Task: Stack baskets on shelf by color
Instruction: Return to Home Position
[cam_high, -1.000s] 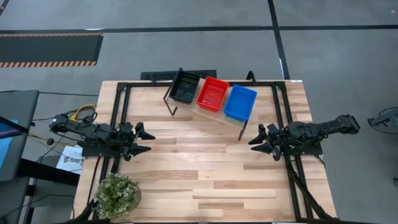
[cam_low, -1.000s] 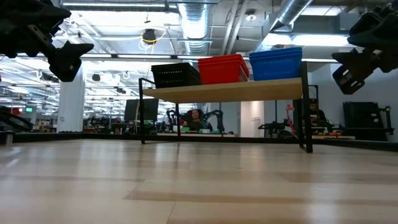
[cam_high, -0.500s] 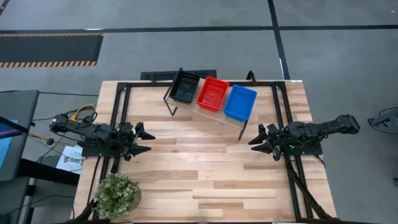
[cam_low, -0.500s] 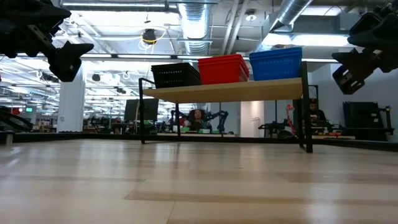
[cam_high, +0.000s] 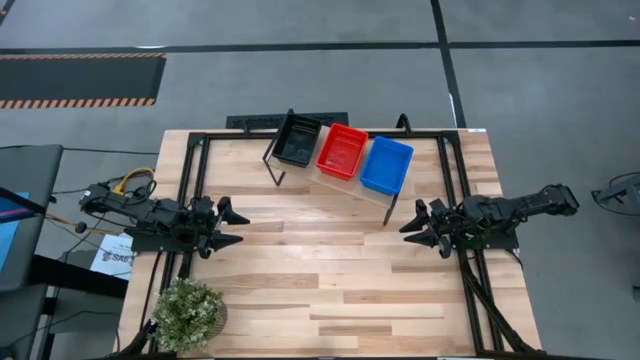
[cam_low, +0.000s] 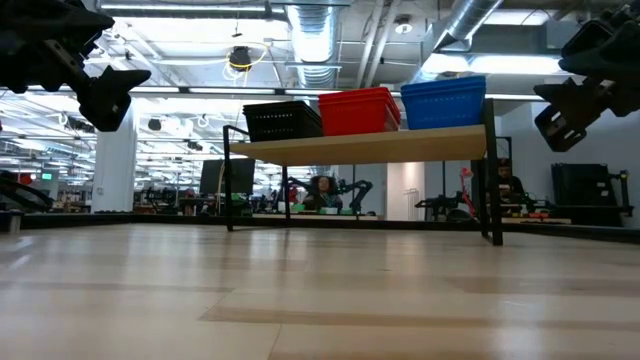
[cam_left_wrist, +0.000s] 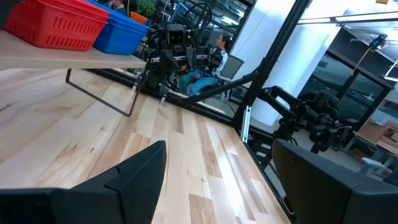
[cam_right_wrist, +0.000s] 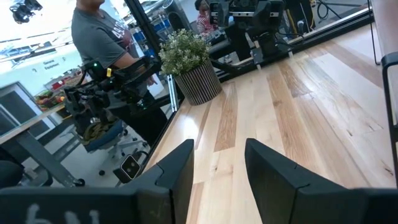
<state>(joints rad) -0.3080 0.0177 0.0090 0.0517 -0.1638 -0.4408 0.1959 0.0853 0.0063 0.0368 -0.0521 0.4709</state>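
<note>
Three basket stacks (cam_high: 342, 151) (one shelf (cam_low: 360, 146)).

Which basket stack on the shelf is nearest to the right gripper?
The blue stack, at the shelf end toward the right gripper; red stack in the middle, black stack farthest.

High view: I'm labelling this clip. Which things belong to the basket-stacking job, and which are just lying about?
Job: black baskets, red baskets, blue baskets, shelf; left gripper and right gripper, both open and empty.
Lying about: potted plant, paper sheet.
</note>
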